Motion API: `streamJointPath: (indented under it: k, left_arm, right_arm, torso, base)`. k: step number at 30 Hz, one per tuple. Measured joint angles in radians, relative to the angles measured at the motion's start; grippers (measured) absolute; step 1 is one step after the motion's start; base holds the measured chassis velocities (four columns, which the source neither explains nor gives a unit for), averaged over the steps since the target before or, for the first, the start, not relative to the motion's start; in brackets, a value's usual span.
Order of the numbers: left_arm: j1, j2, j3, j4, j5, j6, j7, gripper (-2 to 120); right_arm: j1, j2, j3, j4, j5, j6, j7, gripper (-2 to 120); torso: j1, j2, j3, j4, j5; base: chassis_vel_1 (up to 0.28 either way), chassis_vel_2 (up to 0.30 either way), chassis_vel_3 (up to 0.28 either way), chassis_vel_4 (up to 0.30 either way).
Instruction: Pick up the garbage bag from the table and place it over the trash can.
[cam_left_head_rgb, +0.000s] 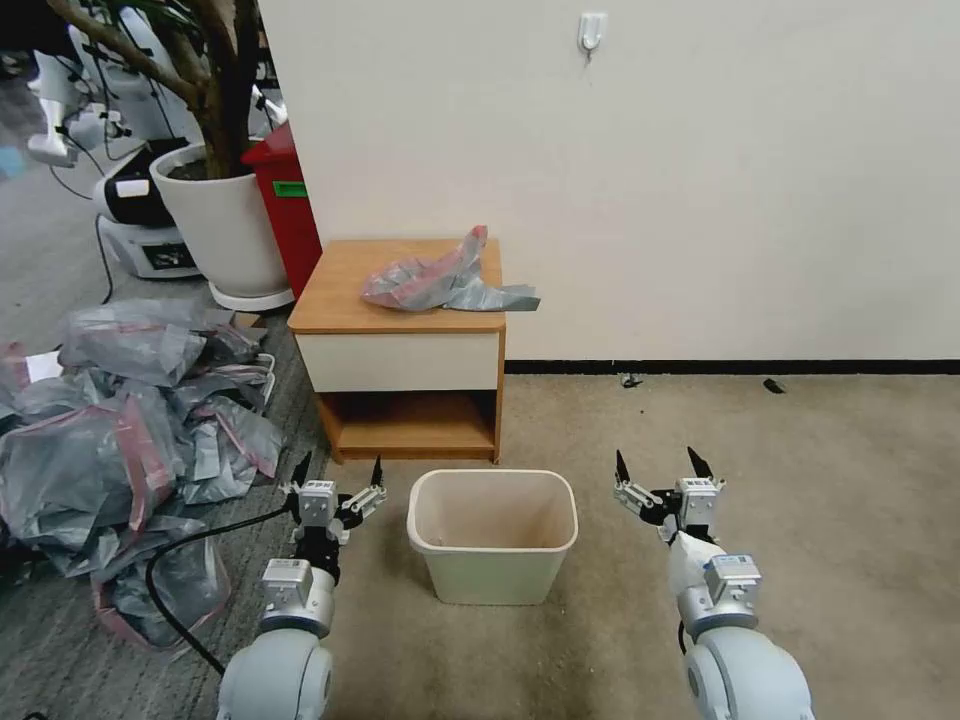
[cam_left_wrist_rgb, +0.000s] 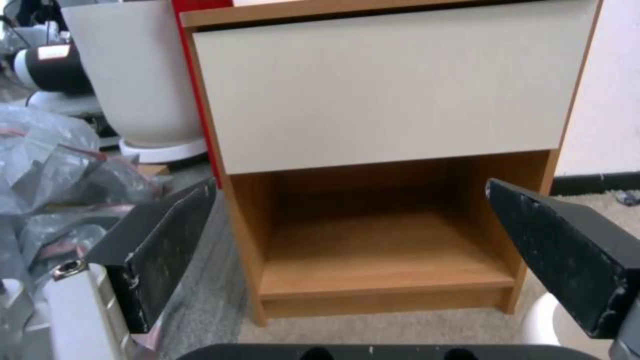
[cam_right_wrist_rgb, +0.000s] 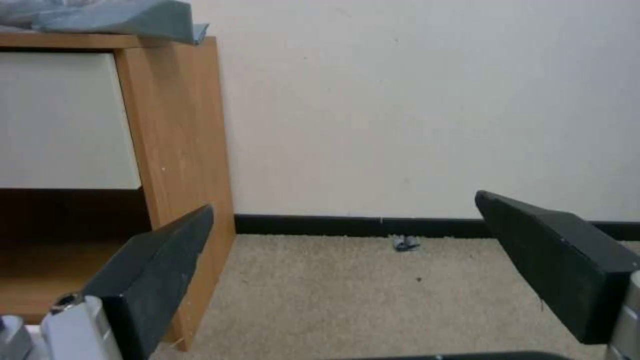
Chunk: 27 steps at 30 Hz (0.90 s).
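**Q:** Where's everything rn?

**Me:** Garbage bag (cam_left_head_rgb: 447, 279) lies crumpled on the table (cam_left_head_rgb: 345, 290), toward the wall-side right of the top, one grey tail hanging just over the right edge. Trash can (cam_left_head_rgb: 492, 535) sits on the carpet in front of the table, betw. my two arms, nothing in it. My left gripper (cam_left_head_rgb: 337, 482) hangs low beside the can's left wall, fingers spread, holding nothing. Right gripper (cam_left_head_rgb: 660, 474) same on the other side, jaws wide, nothing in them.

**Q:** So which step?

**Me:** Reach + pick, I'd say. Nothing grasped yet, both grippers well below the tabletop.

**Q:** How to do it right?

**Me:** Lift first, then go fwd. Left wrist view looks straight at the drawer front and lower shelf, so a flat push would hit the table. I'd come down from above on the raised pink-red ridge of the bag, since it stands proud and gives the fingers sthg to pinch. Film's thin, prob slippery, so take a real fold, not one layer. Avoid the hanging tail; a pull there could drag the bag off the edge. Ignore the heap of bags (cam_left_head_rgb: 120, 420) on the floor at my left.
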Motion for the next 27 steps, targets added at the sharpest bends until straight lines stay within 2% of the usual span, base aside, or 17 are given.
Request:
streamJointPath:
  k: [27]
  left_arm:
    - [0.0, 0.0, 0.0, 0.0, 0.0, 0.0, 0.0, 100]
  right_arm:
    - [0.0, 0.0, 0.0, 0.0, 0.0, 0.0, 0.0, 100]
  torso:
    - [0.0, 0.0, 0.0, 0.0, 0.0]
  base:
    - [0.0, 0.0, 0.0, 0.0]
